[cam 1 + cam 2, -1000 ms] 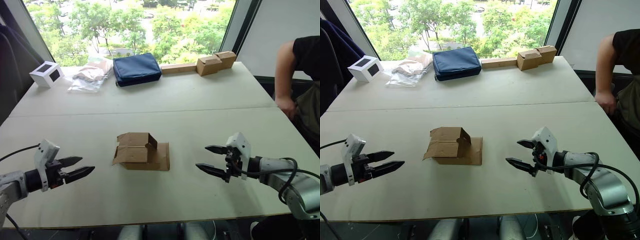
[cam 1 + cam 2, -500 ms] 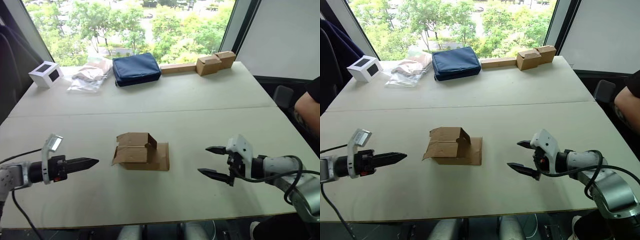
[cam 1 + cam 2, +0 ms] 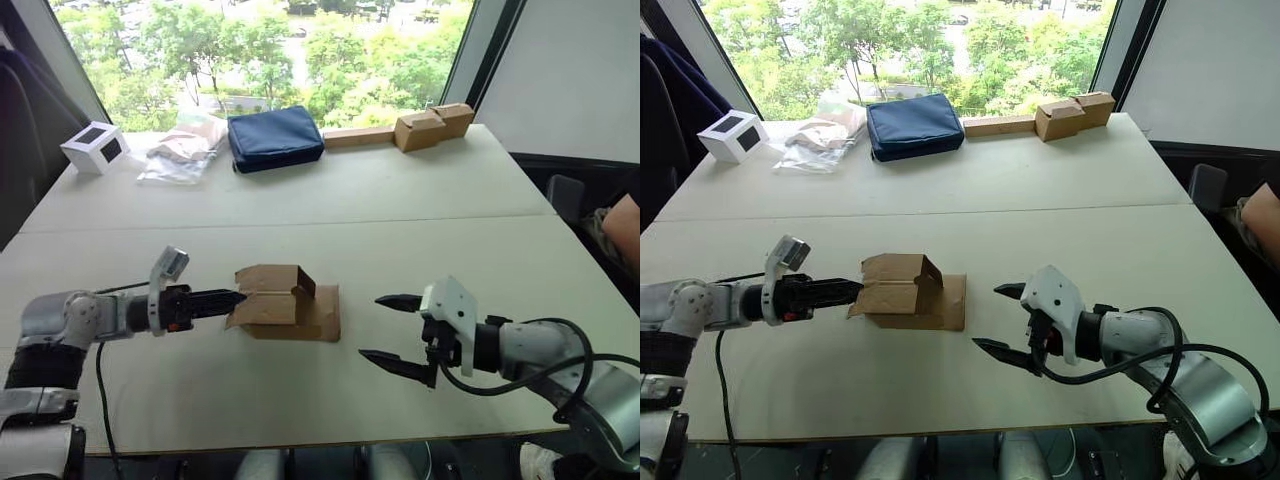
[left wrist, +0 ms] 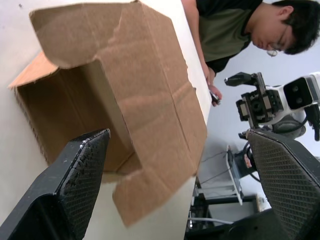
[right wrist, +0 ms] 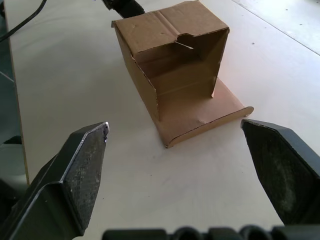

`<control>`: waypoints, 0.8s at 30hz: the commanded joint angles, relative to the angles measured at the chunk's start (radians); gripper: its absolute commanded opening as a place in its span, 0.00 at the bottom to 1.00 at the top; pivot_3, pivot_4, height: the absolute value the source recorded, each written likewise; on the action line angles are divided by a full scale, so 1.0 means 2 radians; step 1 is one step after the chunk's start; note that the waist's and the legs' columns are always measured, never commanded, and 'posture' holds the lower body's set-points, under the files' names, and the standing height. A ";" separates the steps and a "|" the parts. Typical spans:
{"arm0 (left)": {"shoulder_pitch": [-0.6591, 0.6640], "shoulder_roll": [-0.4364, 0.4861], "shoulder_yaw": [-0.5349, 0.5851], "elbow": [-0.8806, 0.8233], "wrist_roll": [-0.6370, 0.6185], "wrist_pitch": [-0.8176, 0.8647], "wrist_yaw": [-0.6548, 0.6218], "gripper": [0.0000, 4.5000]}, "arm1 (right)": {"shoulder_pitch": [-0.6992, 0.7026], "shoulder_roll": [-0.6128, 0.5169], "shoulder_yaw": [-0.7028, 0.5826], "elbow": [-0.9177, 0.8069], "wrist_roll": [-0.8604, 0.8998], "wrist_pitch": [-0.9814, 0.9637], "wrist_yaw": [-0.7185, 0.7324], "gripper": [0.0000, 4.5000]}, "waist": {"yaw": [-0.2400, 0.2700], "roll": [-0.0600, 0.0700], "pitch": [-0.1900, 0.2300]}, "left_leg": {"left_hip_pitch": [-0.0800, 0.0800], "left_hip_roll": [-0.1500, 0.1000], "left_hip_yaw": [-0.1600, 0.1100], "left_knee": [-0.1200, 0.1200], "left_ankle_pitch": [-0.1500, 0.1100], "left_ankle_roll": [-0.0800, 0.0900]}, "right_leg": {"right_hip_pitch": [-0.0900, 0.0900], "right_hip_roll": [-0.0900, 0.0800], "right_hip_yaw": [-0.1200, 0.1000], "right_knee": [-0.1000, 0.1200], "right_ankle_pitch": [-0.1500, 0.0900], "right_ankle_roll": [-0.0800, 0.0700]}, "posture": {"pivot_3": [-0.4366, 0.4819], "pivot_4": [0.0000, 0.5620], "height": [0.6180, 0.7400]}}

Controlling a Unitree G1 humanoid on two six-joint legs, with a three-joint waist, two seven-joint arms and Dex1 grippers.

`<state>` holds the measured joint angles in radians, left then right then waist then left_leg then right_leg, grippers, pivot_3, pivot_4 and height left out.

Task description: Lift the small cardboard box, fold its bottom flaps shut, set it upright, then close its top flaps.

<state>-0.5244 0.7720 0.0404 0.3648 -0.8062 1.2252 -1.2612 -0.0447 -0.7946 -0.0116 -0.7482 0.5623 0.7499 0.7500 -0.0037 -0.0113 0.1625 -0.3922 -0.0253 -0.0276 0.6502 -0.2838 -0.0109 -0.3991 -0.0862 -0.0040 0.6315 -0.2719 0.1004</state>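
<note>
Left gripper (image 3: 232,297) reached level to the small cardboard box (image 3: 285,303), jaws wide; right gripper (image 3: 392,333) near its other side, jaws wide.

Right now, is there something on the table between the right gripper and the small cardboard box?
Nothing visible. Only bare table lies between the open right gripper and the small cardboard box, whose open end with one flap flat on the table faces it.
</note>
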 commanded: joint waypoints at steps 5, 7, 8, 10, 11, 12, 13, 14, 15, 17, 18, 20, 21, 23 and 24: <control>-0.049 -0.025 -0.028 0.043 0.028 -0.025 -0.033 1.00 | 0.003 -0.005 -0.026 -0.026 0.027 0.009 -0.006 0.99 | -0.002 0.000 0.000 | 0.000 0.000 0.000 0.000 0.000 0.000 | 0.000 0.001 0.000 0.000 0.000 0.000 | 0.48 0.27 0.98; -0.058 -0.035 -0.030 0.054 0.033 -0.029 -0.035 1.00 | 0.002 -0.006 -0.025 -0.028 0.031 0.012 -0.009 0.99 | -0.003 0.000 0.000 | 0.000 0.000 0.000 0.000 0.000 0.000 | 0.000 0.002 0.000 0.000 0.000 0.000 | 0.48 0.27 0.98; -0.062 -0.039 -0.031 0.059 0.036 -0.031 -0.036 1.00 | 0.002 -0.006 -0.025 -0.028 0.032 0.012 -0.010 0.99 | -0.003 0.000 0.000 | 0.000 0.000 0.000 0.000 0.000 0.000 | 0.000 0.002 0.000 0.000 0.000 0.000 | 0.48 0.27 0.98; -0.068 -0.046 -0.032 0.069 0.040 -0.034 -0.041 1.00 | 0.001 -0.006 -0.024 -0.028 0.032 0.012 -0.012 0.99 | -0.003 0.000 0.000 | 0.000 0.000 0.000 0.000 0.000 0.000 | 0.000 0.002 0.000 0.000 0.000 0.000 | 0.48 0.27 0.98; -0.070 -0.048 -0.032 0.072 0.042 -0.034 -0.044 1.00 | 0.001 -0.006 -0.023 -0.027 0.031 0.011 -0.012 0.99 | -0.003 0.000 0.000 | 0.000 0.001 0.000 0.000 0.000 0.000 | 0.000 0.002 0.000 0.000 0.000 0.000 | 0.48 0.27 0.98; -0.072 -0.050 -0.033 0.075 0.045 -0.037 -0.046 0.95 | 0.000 -0.006 -0.021 -0.026 0.030 0.010 -0.013 1.00 | -0.003 0.000 0.000 | 0.000 0.001 0.000 0.001 0.000 0.000 | 0.000 0.003 0.000 0.001 0.000 0.000 | 0.48 0.27 0.98; -0.073 -0.051 -0.034 0.077 0.046 -0.036 -0.049 0.89 | 0.000 -0.006 -0.020 -0.025 0.029 0.009 -0.013 1.00 | -0.003 0.000 0.000 | 0.000 0.001 0.000 0.001 0.000 0.000 | 0.000 0.003 0.000 0.001 0.000 0.000 | 0.48 0.27 0.98; -0.074 -0.052 -0.034 0.078 0.048 -0.037 -0.051 0.82 | 0.001 -0.006 -0.020 -0.025 0.029 0.009 -0.014 1.00 | -0.003 0.000 0.000 | 0.000 0.001 0.000 0.001 0.000 0.000 | 0.000 0.003 0.000 0.001 0.000 0.000 | 0.48 0.27 0.98; -0.075 -0.054 -0.033 0.080 0.050 -0.038 -0.052 0.77 | 0.001 -0.006 -0.019 -0.024 0.028 0.008 -0.014 1.00 | -0.003 0.000 0.000 | 0.000 0.001 0.000 0.001 0.000 0.000 | 0.000 0.003 0.000 0.001 0.000 0.000 | 0.48 0.27 0.98; -0.076 -0.056 -0.032 0.082 0.053 -0.037 -0.054 0.57 | 0.001 -0.005 -0.015 -0.024 0.025 0.006 -0.015 1.00 | -0.003 0.000 0.000 | 0.000 0.001 0.000 0.001 0.000 0.000 | 0.000 0.003 0.000 0.001 0.000 0.000 | 0.48 0.27 0.98; -0.076 -0.058 -0.031 0.082 0.053 -0.037 -0.054 0.48 | 0.001 -0.004 -0.014 -0.024 0.024 0.005 -0.016 1.00 | -0.003 0.000 0.000 | 0.000 0.001 0.000 0.001 0.000 0.000 | 0.000 0.003 0.000 0.001 0.000 0.000 | 0.48 0.27 0.98; -0.076 -0.061 -0.029 0.082 0.054 -0.036 -0.055 0.29 | 0.001 -0.003 -0.010 -0.025 0.023 0.005 -0.017 1.00 | -0.002 0.000 0.000 | 0.000 0.001 0.000 0.001 0.000 0.000 | 0.000 0.003 0.000 0.001 0.000 0.000 | 0.48 0.27 0.98; -0.075 -0.063 -0.027 0.081 0.053 -0.036 -0.054 0.22 | 0.001 -0.003 -0.007 -0.026 0.022 0.004 -0.018 1.00 | -0.002 0.000 0.000 | 0.000 0.001 0.000 0.001 0.000 0.000 | 0.000 0.003 0.000 0.001 0.000 0.000 | 0.48 0.27 0.98; -0.074 -0.066 -0.023 0.079 0.052 -0.035 -0.052 0.04 | 0.000 -0.004 -0.004 -0.026 0.021 0.004 -0.019 1.00 | -0.003 0.000 0.000 | 0.000 0.001 0.000 0.001 0.000 0.000 | 0.000 0.003 0.000 0.001 0.000 0.000 | 0.48 0.27 0.98; -0.074 -0.067 -0.021 0.078 0.051 -0.034 -0.051 0.01 | 0.000 -0.004 -0.003 -0.026 0.021 0.004 -0.019 1.00 | -0.003 0.000 0.000 | 0.000 0.001 0.000 0.001 0.000 0.000 | 0.000 0.003 0.000 0.001 0.000 0.000 | 0.48 0.27 0.98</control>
<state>-0.6613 0.6347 -0.0228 0.5334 -0.6969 1.1620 -1.3542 -0.0375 -0.8037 -0.0113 -0.7668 0.6032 0.7774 0.7128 -0.0089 -0.0115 0.1626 -0.3922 -0.0243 -0.0281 0.6521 -0.2837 -0.0106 -0.3985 -0.0810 -0.0037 0.6327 -0.2718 0.1011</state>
